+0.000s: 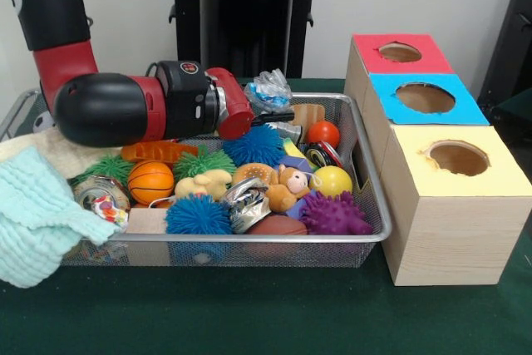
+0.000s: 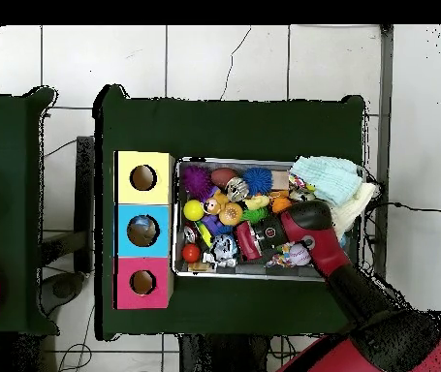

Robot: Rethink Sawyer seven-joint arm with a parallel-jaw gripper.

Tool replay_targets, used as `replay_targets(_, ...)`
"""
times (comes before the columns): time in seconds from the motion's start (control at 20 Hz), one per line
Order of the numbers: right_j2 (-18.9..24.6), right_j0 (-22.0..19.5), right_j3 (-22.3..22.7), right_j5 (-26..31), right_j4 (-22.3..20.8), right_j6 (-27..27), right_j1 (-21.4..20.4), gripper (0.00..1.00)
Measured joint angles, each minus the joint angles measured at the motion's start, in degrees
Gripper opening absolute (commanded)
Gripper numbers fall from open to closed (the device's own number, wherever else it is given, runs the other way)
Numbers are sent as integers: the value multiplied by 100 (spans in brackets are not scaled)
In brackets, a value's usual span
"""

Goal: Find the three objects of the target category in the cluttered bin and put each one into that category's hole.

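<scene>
The cluttered bin (image 1: 371,205) is a silver wire-mesh basket full of toys; it also shows in the overhead view (image 2: 253,277). My gripper (image 1: 270,115) reaches in sideways from the left, low over the bin's far middle, next to a crumpled clear wrapper (image 1: 270,89); in the overhead view the gripper (image 2: 274,232) is over the bin's middle. It is open and holds nothing. Right of the bin stand three wooden boxes with holes: red top (image 1: 399,53), blue top (image 1: 426,98), yellow top (image 1: 457,158).
In the bin lie an orange ball (image 1: 151,180), two blue spiky balls (image 1: 197,215), a purple spiky ball (image 1: 332,214), a yellow ball (image 1: 331,180), a red ball (image 1: 322,133) and a teddy bear (image 1: 287,187). A mint towel (image 1: 33,214) hangs over the left rim.
</scene>
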Motion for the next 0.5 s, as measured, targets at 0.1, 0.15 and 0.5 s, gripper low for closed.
replay_targets(0.1, 0, 0, 14, 0, 1, 0, -9, 100)
replay_targets(0.15, 0, -1, 33, 0, 0, 0, -17, 100)
replay_targets(0.5, 0, 0, 98, 0, 1, 0, -41, 100)
